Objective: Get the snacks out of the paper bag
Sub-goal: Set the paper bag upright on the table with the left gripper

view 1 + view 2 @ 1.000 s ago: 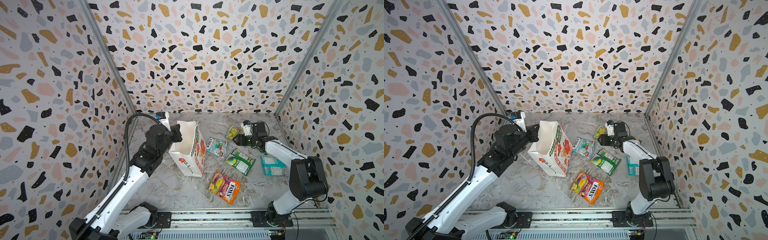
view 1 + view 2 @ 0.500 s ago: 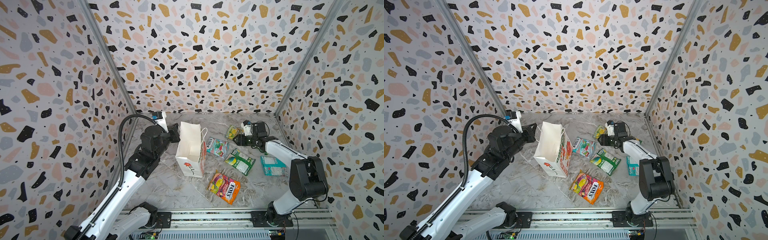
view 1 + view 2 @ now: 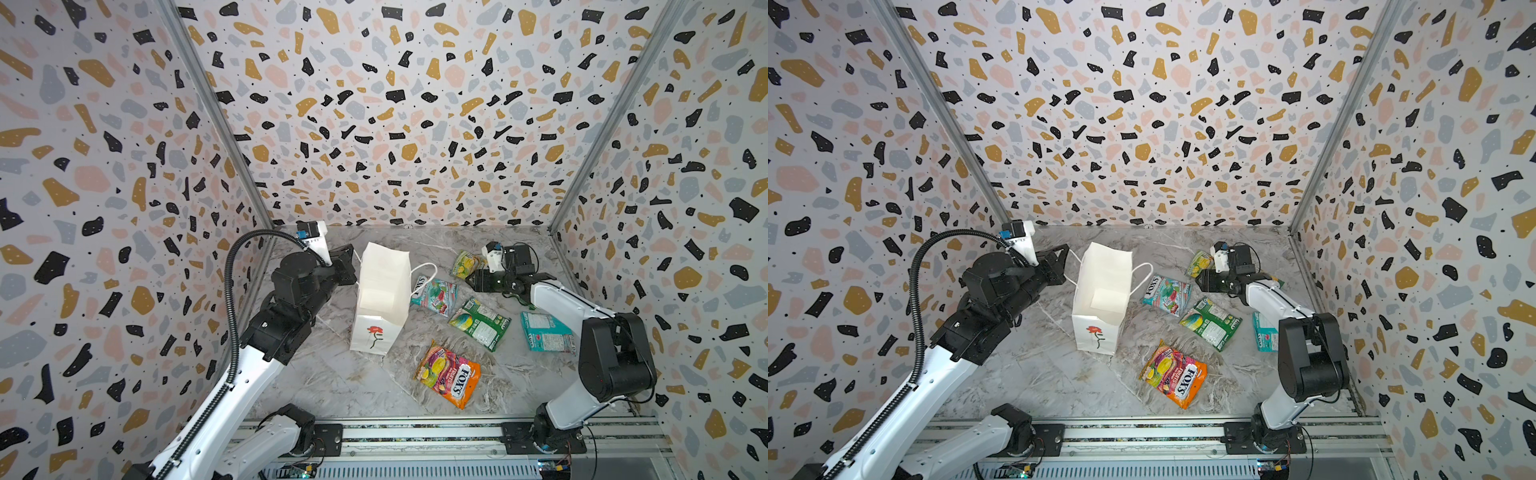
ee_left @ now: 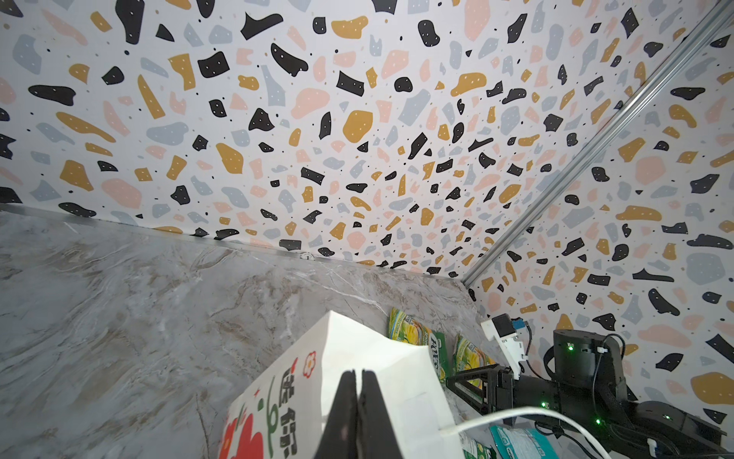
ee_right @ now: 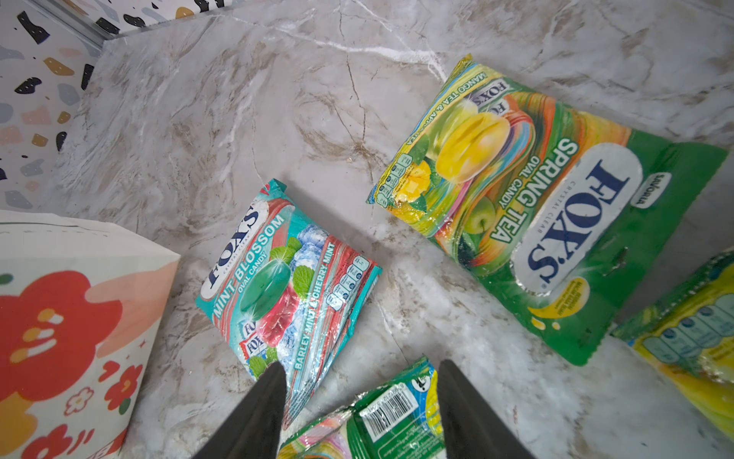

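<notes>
Pressed together, the left end effector [image 4: 358, 381] sits just beside the rim of the paper bag [image 3: 374, 334] on its left side; a cord is pinched between the tips. The bag hangs by that cord left of the worktop's [image 3: 332, 382] middle, and both top views look down its open mouth into what seems a bare white interior. The right end effector [image 5: 361, 367] hangs spread and empty over a corner of the darker green pouch [image 3: 480, 324]. The teal-pink pouch [image 3: 435, 293] lies just beside the bag, a green-yellow pouch [image 3: 467, 264] near the far edge, a teal pouch [image 3: 546, 332] toward the right edge and the orange pouch [image 3: 449, 378] toward the front. Emptying looks finished, so the next move likely calls for setting the bag down and letting go of its cord. One cord handle [image 4: 516, 412] trails toward the right arm [image 3: 561, 299] and could snag.
</notes>
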`<state>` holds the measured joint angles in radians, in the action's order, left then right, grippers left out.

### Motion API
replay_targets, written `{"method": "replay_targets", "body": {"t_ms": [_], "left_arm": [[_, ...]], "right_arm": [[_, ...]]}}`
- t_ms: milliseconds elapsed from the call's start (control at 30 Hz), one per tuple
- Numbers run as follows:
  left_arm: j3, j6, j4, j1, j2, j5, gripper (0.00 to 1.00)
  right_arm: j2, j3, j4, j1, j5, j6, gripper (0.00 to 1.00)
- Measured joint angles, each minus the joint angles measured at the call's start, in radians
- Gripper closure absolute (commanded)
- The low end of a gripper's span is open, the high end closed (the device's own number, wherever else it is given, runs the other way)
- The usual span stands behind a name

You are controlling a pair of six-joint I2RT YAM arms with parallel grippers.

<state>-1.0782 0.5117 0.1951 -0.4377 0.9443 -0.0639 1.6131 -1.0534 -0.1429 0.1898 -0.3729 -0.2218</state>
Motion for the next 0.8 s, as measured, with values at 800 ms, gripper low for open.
{"method": "replay_targets", "body": {"t_ms": [800], "left_arm": [[-0.072, -0.006, -0.039, 0.0, 0.132, 0.121, 1.0]], "right_arm": [[0.002, 0.001, 0.0, -0.003, -0.001, 0.0, 0.37]]}}
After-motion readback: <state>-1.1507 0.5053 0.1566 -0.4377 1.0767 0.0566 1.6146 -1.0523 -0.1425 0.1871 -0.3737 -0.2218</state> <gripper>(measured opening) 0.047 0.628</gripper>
